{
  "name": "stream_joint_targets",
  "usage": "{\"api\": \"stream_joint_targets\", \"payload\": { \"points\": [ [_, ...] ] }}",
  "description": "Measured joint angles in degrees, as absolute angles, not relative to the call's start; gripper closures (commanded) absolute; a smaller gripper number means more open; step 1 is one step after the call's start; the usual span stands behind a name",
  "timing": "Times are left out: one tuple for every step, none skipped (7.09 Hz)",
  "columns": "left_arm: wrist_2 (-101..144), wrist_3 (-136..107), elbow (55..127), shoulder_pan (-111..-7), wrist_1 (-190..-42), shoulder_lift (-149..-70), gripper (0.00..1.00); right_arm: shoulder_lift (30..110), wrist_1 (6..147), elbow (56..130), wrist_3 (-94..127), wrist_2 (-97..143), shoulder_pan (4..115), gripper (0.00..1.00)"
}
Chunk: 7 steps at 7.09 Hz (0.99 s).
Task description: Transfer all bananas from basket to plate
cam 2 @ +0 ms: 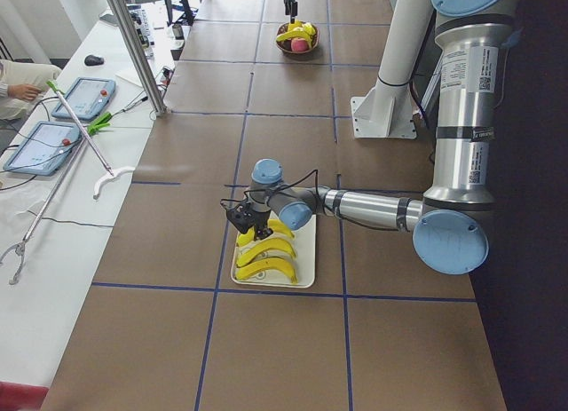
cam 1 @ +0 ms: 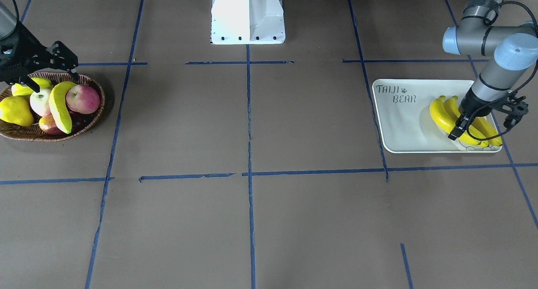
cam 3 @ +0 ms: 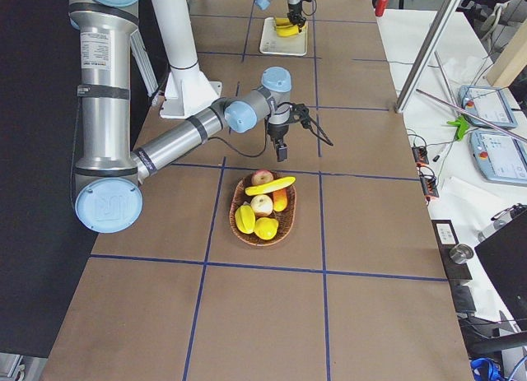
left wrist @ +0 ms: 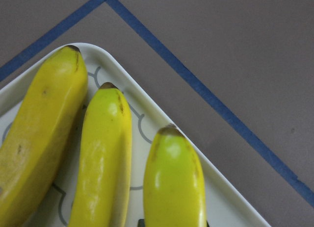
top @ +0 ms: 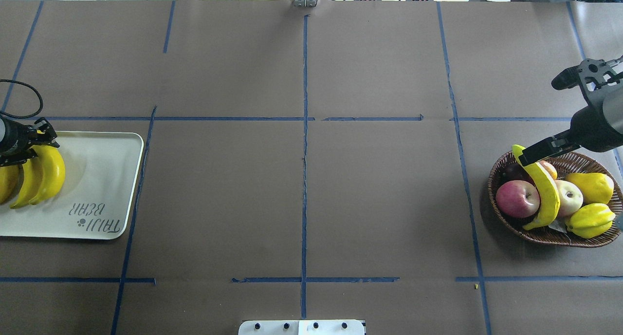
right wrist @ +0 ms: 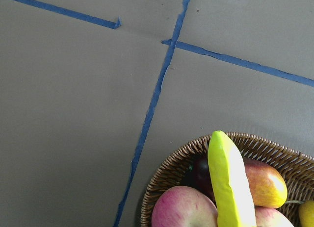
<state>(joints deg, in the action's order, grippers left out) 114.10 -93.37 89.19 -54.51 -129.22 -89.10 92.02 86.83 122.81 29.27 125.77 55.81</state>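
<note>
Three bananas (cam 1: 441, 116) lie side by side on the off-white plate (cam 1: 403, 125), which also shows in the overhead view (top: 97, 179). My left gripper (cam 1: 483, 127) is low over them and is opening, its fingers letting go of one banana. The left wrist view shows the three banana ends (left wrist: 103, 153) near the plate's corner. One banana (top: 545, 189) lies across the other fruit in the wicker basket (top: 540, 235). My right gripper (top: 537, 121) is wide open and empty, raised above the banana's upper end (right wrist: 228, 183).
The basket also holds a red apple (top: 517, 198), a paler apple (top: 569, 196), a yellow pear (top: 591, 186) and a ribbed yellow fruit (top: 589, 220). The robot's white base (cam 1: 248, 16) stands at mid-table. Blue tape lines cross the brown surface.
</note>
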Motion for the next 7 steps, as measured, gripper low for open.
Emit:
{"api": "stream_joint_targets", "payload": {
  "points": [
    [116.65,-93.06,89.18,-55.58,-129.78,-89.15,0.00,92.02,86.84,122.92,29.27,125.77,55.81,0.00],
    [120.93,-92.85,89.64,-58.45,-129.81,-89.27,0.00,92.02,86.84,123.00,29.27,125.77,55.81,0.00],
    [125.39,-92.52,91.22,-61.65,-129.71,-89.39,0.00,92.04,86.83,123.02,29.27,125.77,55.82,0.00],
    [128.40,-92.23,94.26,-63.73,-129.57,-89.31,0.00,92.14,86.82,123.09,29.27,125.77,55.89,0.00],
    [130.17,-92.09,99.13,-64.48,-129.51,-89.06,0.00,92.44,86.71,123.24,29.24,125.75,55.94,0.00],
    [130.70,-92.10,103.68,-64.40,-129.57,-88.95,0.00,93.20,86.22,123.39,29.19,125.57,55.95,0.00],
    [130.82,-92.33,107.38,-63.98,-129.79,-89.07,0.00,94.80,84.45,123.38,29.17,125.28,55.93,0.00]
  ]
}}
